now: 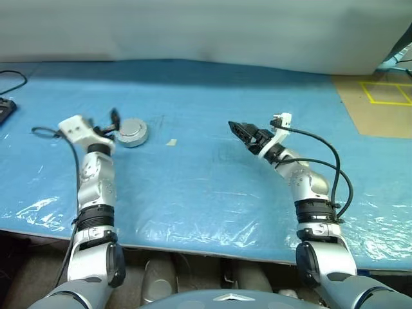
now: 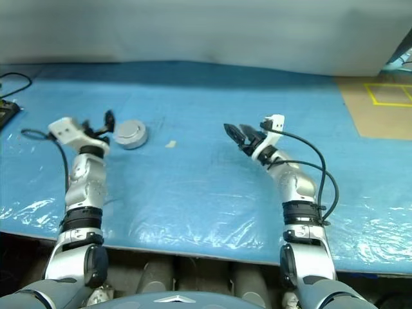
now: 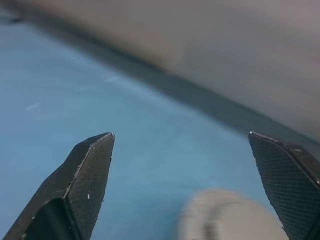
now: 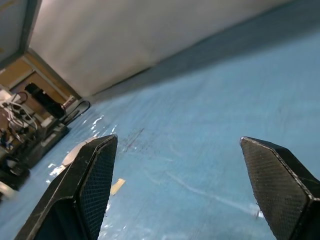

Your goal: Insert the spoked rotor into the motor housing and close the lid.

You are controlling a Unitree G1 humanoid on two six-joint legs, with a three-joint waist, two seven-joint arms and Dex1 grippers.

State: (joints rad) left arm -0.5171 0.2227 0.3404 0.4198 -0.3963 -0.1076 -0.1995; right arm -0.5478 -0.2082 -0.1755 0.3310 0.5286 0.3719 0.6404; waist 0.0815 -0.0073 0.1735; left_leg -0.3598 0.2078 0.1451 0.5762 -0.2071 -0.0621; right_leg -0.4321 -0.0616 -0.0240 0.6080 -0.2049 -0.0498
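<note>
Near edge of the blue-covered table (image 1: 212,193): both arms reach in from the bottom of the frame.

Left gripper (image 2: 100,125), left of centre: fingers spread wide, nothing between them. It hangs just beside the round grey part, apart from it.

Right gripper (image 1: 248,134), right of centre: fingers also wide, holding nothing, pointing toward the middle of the table over bare covering.

Round grey part, taken to be the lid (image 1: 132,132): upper left of the frame, flat on the table just right of the left gripper. It reads as a low stack, so the judgement is that it sits on the motor housing with the rotor already inside. In the left wrist view the lid (image 3: 225,220) shows as a pale blur low between the fingers.

Small tan scrap (image 1: 171,142) lies just right of the lid, near but not touching.

Step in hand, by judgement: the closing step looks done or nearly so, both grippers free. Next move calls for checking that the lid sits level, and pressing it down if not.

Hard to make out: no copper windings, spokes or housing rim can be seen, so rotor and housing cannot be confirmed. Dark cables (image 1: 9,84) at far upper left are cut off by the frame edge.
</note>
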